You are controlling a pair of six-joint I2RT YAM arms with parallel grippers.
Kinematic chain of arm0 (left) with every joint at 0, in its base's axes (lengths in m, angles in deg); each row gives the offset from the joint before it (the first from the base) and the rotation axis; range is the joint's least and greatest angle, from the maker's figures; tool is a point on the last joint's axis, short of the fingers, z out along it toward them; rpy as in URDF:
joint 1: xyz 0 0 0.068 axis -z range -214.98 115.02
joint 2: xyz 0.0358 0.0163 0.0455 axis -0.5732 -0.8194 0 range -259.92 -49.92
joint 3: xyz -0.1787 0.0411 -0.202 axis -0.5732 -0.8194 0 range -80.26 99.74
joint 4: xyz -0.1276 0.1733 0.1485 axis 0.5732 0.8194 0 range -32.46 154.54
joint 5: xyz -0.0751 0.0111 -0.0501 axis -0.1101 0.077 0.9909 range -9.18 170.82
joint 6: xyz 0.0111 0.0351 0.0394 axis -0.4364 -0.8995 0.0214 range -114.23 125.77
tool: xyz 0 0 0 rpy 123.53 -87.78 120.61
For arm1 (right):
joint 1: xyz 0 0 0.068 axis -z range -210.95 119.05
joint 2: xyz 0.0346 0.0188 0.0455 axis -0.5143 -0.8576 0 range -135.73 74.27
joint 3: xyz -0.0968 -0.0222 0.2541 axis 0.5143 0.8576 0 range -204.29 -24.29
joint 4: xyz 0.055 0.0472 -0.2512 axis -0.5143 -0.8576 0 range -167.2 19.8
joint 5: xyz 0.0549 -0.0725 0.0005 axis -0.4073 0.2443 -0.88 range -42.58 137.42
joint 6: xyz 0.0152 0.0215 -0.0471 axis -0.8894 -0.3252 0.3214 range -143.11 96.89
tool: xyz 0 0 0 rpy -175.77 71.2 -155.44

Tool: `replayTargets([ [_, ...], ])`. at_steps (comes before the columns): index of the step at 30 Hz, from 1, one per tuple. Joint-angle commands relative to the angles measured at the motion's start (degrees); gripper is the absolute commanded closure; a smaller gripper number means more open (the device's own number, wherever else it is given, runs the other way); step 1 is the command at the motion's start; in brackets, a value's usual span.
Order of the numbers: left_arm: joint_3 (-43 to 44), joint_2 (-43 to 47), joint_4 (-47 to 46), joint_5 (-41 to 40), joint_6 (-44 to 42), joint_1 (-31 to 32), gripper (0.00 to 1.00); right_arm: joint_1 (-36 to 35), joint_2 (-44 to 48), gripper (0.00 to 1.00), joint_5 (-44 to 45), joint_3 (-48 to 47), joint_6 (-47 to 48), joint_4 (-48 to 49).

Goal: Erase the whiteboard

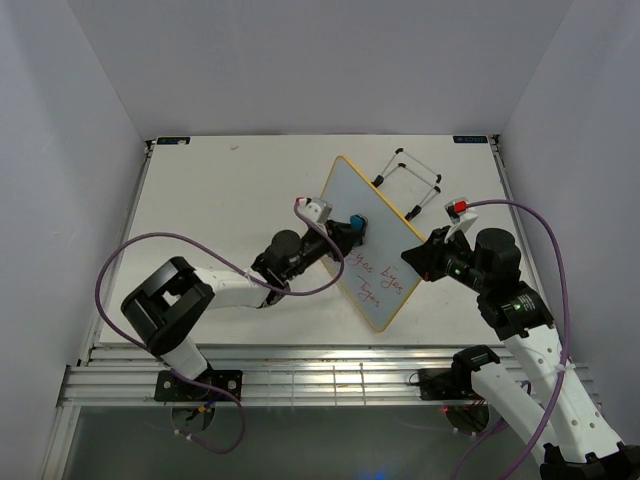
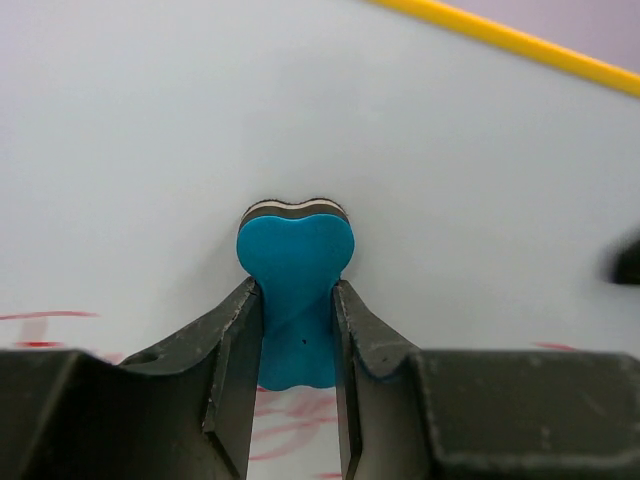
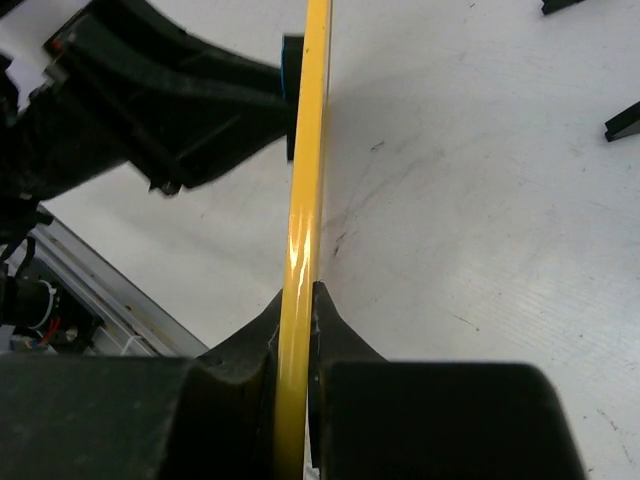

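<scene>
Whiteboard stood tilted at the middle of the tabletop, right claw clamped shut on its yellow edge, left claw pinched a blue eraser against the white face, red scrawl lower down was only roughly legible, eraser's rubbing side hidden, wire stand behind.

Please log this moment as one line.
left tool: shut on blue bone-shaped eraser | right tool: shut on yellow-framed white board | red writing: present

Red writing only roughly readable, lower end of eraser hidden between fingers — whiteboard cropped in wrist views
</scene>
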Motion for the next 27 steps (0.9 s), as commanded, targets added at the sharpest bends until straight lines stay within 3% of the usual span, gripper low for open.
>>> replayTargets([
  [1, -1.14, -1.93, 2.53, 0.92, -0.17, -7.51, 1.00, -2.38, 3.29, 0.92, -19.00, -6.14, -6.93, 12.99],
  [9, -0.09, -12.37, -8.43, 12.62, 1.50, -19.73, 1.00, -2.38, 4.08, 0.92, -19.79, -7.46, -6.58, 10.45],
  [15, 0.71, -16.43, -11.96, 15.78, 1.23, -20.88, 1.00, -2.38, 4.00, 0.92, -19.88, -8.43, -5.79, 9.04],
  [23, -2.72, -14.51, -19.09, 22.30, 6.06, -19.39, 1.00, -2.38, 3.20, 0.92, -19.09, -5.71, -5.00, 10.62],
  [27, -5.00, -12.05, -20.14, 18.88, 5.45, -11.49, 1.00, -2.38, 2.33, 0.92, -17.69, -4.56, -4.65, 11.59],
])
